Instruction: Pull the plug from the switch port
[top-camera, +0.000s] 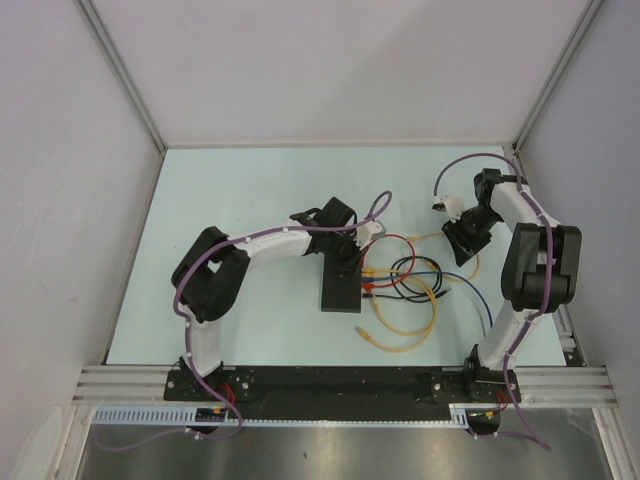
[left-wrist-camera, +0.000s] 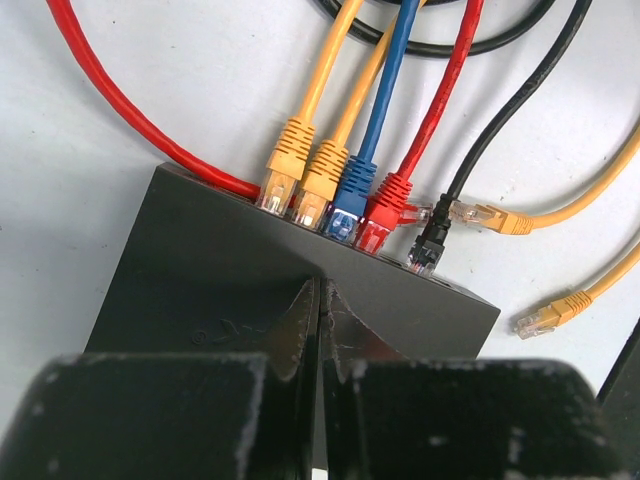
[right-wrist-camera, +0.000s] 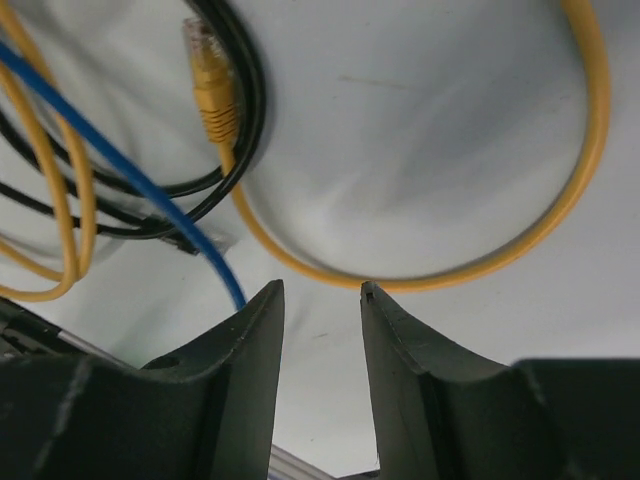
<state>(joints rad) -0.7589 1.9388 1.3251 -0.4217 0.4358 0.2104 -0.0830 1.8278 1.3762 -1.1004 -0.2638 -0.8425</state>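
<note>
Pointing at the switch (left-wrist-camera: 200, 260), left gripper (left-wrist-camera: 320, 285) pinched together; right gripper (right-wrist-camera: 322, 290) spread above loose yellow cable (right-wrist-camera: 588, 140).

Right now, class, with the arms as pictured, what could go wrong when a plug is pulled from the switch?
1. The yellow plugs, blue plug and red plug sit packed side by side in the switch, so the open right gripper may catch a neighbour.
2. The blue cable crosses black cables; pulling could drag others.
3. The shut left gripper seems to pin the switch at one spot; it may pivot.
</note>
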